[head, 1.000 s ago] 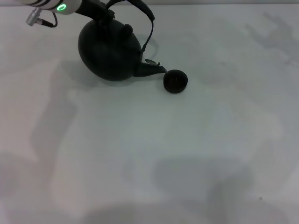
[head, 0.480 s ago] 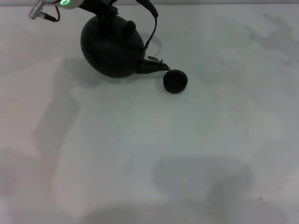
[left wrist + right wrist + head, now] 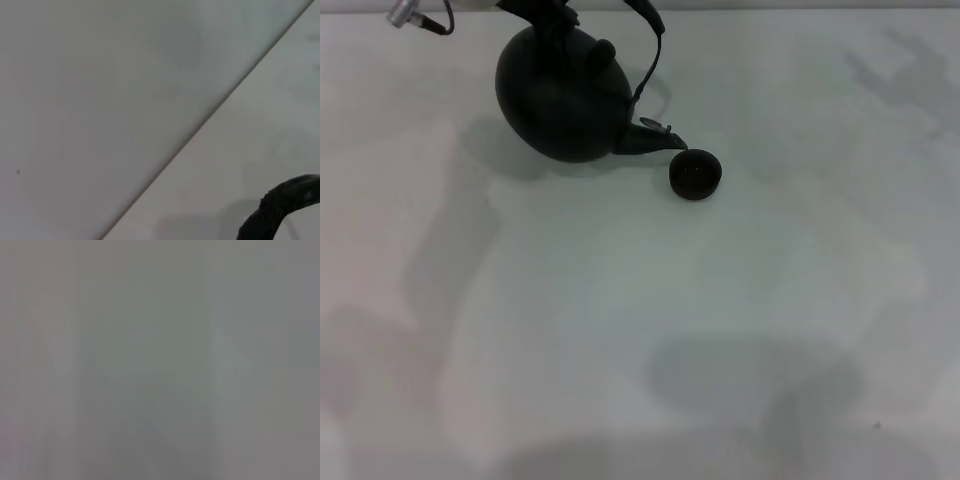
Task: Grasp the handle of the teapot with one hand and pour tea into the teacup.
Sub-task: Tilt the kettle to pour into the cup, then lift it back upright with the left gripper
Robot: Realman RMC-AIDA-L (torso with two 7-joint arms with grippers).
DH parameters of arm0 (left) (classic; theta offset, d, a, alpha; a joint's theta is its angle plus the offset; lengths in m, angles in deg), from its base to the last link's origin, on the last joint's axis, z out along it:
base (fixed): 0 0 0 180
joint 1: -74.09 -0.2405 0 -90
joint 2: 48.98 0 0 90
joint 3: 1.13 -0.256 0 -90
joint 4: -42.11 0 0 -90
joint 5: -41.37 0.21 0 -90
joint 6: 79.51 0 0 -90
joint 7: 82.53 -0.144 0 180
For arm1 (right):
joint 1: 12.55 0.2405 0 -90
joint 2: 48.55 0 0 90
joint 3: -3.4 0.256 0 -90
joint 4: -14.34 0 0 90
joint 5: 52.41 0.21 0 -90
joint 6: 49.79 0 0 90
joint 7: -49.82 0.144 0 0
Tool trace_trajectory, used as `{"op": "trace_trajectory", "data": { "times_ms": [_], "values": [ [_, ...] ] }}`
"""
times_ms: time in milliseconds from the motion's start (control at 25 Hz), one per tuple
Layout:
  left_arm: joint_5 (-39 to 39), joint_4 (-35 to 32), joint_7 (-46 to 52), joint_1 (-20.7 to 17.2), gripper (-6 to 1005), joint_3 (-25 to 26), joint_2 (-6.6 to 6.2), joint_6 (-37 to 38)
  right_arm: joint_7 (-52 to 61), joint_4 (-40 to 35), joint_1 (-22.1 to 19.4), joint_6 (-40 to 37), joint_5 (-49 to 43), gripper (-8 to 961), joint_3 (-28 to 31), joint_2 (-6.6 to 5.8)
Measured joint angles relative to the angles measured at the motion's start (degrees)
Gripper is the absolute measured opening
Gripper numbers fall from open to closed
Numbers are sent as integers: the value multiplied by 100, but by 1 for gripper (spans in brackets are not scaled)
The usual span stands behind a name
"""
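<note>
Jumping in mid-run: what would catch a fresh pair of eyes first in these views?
The big round black teapot at the far left of the pale table, tipped so its spout points down toward the small dark teacup just beside it. The left gripper sits at the handle by the head view's top edge, mostly cut off. The right arm is not in view.

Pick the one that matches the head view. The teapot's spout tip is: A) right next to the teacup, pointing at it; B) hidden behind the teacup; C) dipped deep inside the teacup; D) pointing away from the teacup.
A. The spout of the teapot points toward the teacup, its tip close beside the cup's rim, not inside it.
</note>
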Motion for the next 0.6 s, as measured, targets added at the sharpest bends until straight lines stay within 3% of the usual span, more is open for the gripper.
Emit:
{"op": "trace_trajectory", "data": {
  "times_ms": [600],
  "values": [
    [114,18,14,225,159,-7,11,-214,1,-4,0,-99,10,819,0,0]
  ]
}}
